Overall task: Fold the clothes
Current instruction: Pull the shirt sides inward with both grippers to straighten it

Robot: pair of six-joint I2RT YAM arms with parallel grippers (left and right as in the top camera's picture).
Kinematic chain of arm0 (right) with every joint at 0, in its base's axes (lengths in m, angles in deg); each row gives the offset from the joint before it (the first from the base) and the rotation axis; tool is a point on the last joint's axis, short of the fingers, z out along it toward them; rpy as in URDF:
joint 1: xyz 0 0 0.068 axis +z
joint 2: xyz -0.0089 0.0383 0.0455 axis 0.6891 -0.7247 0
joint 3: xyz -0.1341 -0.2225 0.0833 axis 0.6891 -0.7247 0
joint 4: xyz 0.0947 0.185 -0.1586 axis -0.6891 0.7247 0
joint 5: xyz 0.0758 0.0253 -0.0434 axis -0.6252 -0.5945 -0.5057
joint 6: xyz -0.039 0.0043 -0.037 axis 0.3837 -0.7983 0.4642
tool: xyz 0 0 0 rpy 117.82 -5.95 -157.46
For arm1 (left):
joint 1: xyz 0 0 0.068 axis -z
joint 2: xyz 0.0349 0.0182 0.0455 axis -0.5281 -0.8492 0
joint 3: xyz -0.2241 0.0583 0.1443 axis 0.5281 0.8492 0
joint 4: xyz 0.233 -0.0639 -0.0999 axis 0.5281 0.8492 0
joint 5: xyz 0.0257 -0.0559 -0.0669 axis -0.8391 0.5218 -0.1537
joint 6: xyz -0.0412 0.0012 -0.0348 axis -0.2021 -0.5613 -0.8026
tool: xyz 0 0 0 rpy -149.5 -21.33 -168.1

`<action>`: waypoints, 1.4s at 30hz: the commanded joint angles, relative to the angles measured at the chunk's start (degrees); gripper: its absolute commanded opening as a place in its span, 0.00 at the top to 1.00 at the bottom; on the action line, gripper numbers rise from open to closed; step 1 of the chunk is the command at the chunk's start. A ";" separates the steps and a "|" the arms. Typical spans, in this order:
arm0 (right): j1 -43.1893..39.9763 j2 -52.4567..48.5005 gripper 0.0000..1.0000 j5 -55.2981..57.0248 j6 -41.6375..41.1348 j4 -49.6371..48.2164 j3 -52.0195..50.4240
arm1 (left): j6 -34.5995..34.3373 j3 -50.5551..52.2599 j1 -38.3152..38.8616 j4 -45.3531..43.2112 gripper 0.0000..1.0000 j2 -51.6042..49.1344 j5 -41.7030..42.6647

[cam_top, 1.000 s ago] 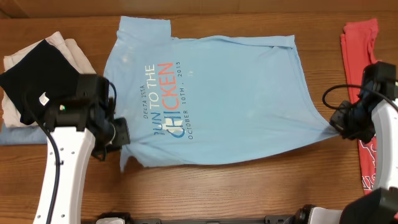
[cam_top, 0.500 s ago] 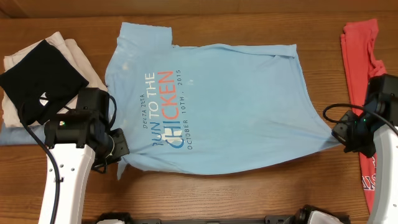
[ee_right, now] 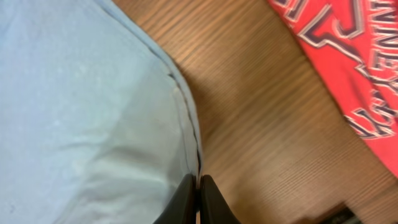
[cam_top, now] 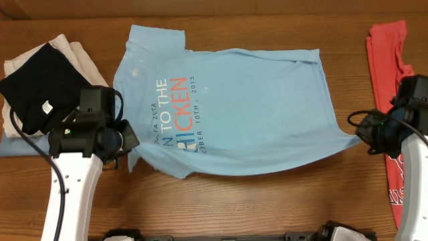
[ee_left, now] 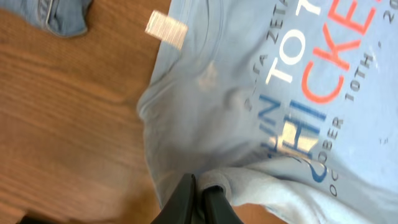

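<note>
A light blue T-shirt (cam_top: 254, 107) with red and white lettering lies spread across the middle of the wooden table. My left gripper (cam_top: 131, 142) is shut on the shirt's near left edge, and a fold of that cloth covers the lower part of the lettering. The left wrist view shows the left gripper (ee_left: 200, 188) pinching a rolled lip of blue cloth (ee_left: 249, 81). My right gripper (cam_top: 365, 134) is shut on the shirt's right hem corner, which is drawn to a point. The right wrist view has the right gripper (ee_right: 198, 182) clamped on the hem seam (ee_right: 186, 118). A coral-red T-shirt (cam_top: 384, 67) lies at the far right.
A black garment (cam_top: 40, 94) with a small white tag lies on a cream cloth (cam_top: 80, 57) at the far left, with blue denim (cam_top: 20, 146) under them. Bare wood (cam_top: 267, 201) runs along the near side. The red shirt (ee_right: 348, 62) lies just beyond my right gripper.
The shirt's near left edge has lifted and folded over the lower lettering. Both grippers dipped toward the near edge and came back, keeping their hold.
</note>
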 commanded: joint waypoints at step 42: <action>2.43 -24.15 0.96 -6.10 -1.90 -31.93 -0.09 | -3.48 0.22 -5.86 -18.01 0.96 -25.55 -8.57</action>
